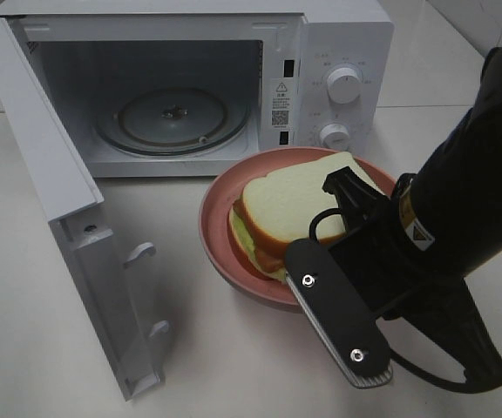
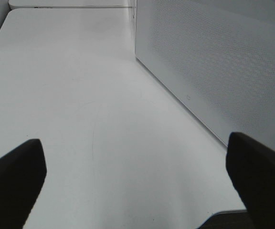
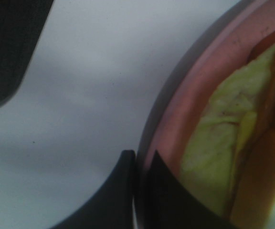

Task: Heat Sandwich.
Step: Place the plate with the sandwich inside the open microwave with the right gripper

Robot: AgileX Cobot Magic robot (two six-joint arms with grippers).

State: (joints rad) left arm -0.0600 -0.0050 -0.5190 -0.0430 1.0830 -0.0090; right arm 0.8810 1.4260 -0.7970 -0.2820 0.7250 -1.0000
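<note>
Right wrist view: R gripper (image 3: 140, 191) has its tips pinched almost together on the near rim of the pink plate (image 3: 195, 86), w/ the thin lip btwn them, one pad outside and one inside. The sandwich (image 3: 223, 143) lies on that plate just past the tips, pale green lettuce edge showing. The gripper isn't touching it.

Exterior high view: plate sits on the table (image 1: 190, 348) directly in front of the microwave (image 1: 347, 43), well right of the cavity's centre, below the dials (image 1: 345, 85). The sandwich is two white slices w/ tan crust, lettuce + filling btwn.

Handling, my read: the sandwich looks soft, light and loosely stacked. A direct squeeze would crush the bread, and the layers could slide apart if tipped. Better not to grab it at all; carry it by the plate rim, as gripped now. The plate looks stiff and smooth, prob. slippery. A one-edge pinch lets the far side droop, so keep it low and level, or slide it.

L gripper (image 2: 137, 176): fingers wide apart, nothing btwn them, over bare table beside the perforated outer face of the door (image 2: 214, 62), which is swung fully open to the left.

Farthest back: open cavity w/ the glass turntable (image 1: 172, 117), nothing on it. The plate looks approx. as wide as the turntable, so entry should be tight-ish.
</note>
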